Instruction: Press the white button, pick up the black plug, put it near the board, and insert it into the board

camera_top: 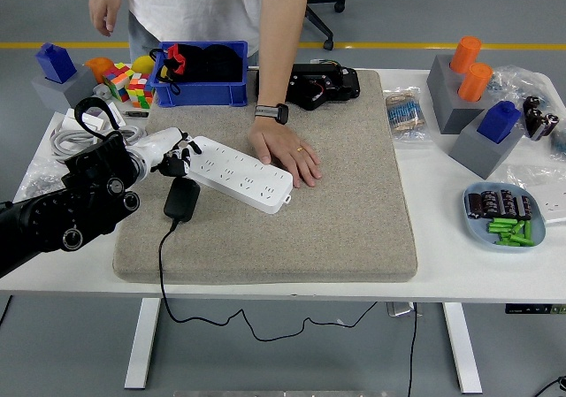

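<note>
A white power strip point(239, 174) lies slanted on the grey felt mat point(336, 211). A person's hand point(285, 151) lies flat on the mat against the strip's far right side. My left hand point(174, 157) has its fingers curled at the strip's left end, touching it there. The black plug point(182, 199) lies on the mat just below that end, its black cable point(164, 264) running down over the table's front edge. My right arm is out of view.
A blue bin point(201, 75) and a black device point(320, 85) sit at the back of the mat. Coiled white cable point(75, 134), puzzle cubes point(131, 86) and a grey block point(58, 77) crowd the left. Grey holders point(467, 87) and a blue dish point(505, 215) stand right.
</note>
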